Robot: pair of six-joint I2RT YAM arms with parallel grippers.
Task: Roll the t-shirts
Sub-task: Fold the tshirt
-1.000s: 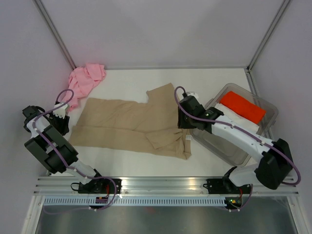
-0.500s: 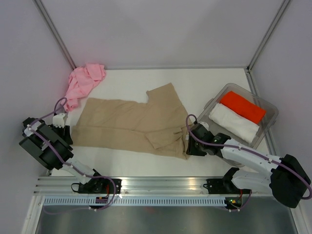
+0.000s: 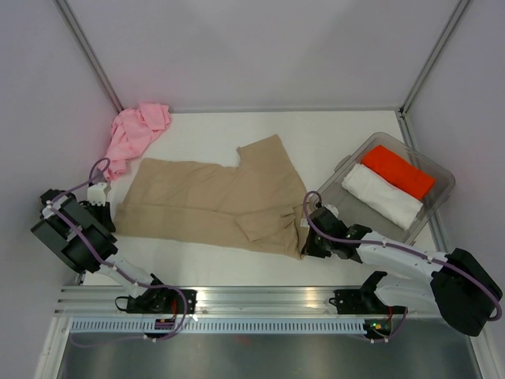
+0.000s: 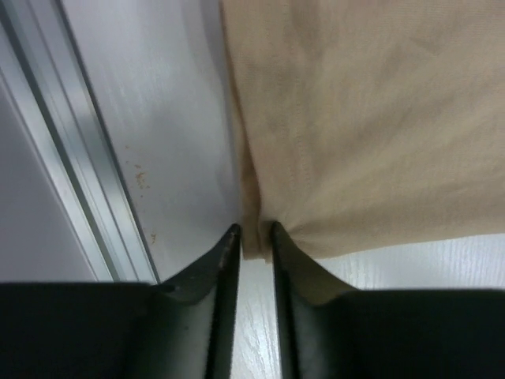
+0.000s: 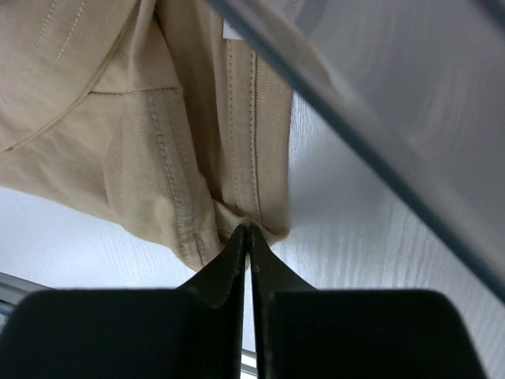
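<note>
Where tan soft-cloth short-sleeved t-shirt lies: spread flat mid white desk, folds nr its R end.
L claw: tips close together, clamped on shirt's L corner, cloth bunched btw them, beside metal rail.
R claw: tips nearly touching, pinching stitched hem at shirt's R end, nr clear plastic bin.
Pink crumpled t-shirt: far-L desk corner, just beside tan one.
Bin contents: red folded cloth & white folded cloth, side by side.

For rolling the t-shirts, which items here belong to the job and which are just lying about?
Job: tan t-shirt, pinched by left gripper and right gripper; pink t-shirt, crumpled far left.
Lying about: clear bin, with orange folded cloth and white folded cloth inside.
</note>
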